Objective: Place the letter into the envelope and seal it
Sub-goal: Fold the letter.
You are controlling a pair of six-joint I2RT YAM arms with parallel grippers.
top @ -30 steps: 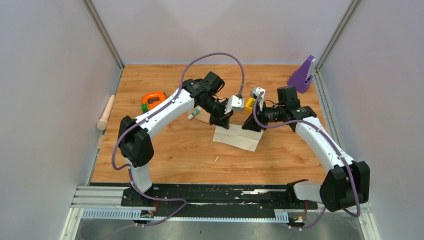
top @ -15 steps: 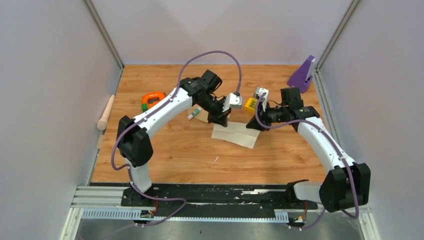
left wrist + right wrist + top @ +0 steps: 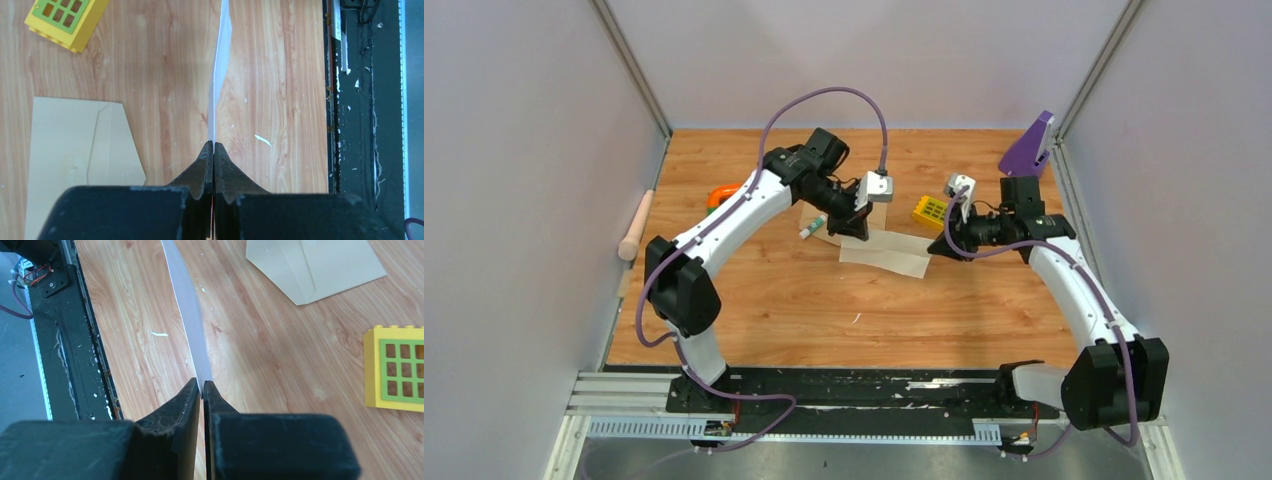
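Top external view: two arms hold the letter [image 3: 884,253] stretched between them over the middle of the table.
Left gripper [image 3: 214,146] and right gripper [image 3: 201,385] each have their jaws pinched together on opposite edges of the sheet, which I'd guess keeps it taut and flat for sliding in. The envelope [image 3: 60,150] lies flat on the wood just beyond the sheet's far left end, with the letter not yet inside.

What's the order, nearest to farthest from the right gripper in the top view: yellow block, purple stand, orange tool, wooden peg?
1. yellow block, just behind the right gripper.
2. purple stand, far right corner.
3. orange tool, left side, partly hidden by the left arm.
4. wooden peg, against the left wall.
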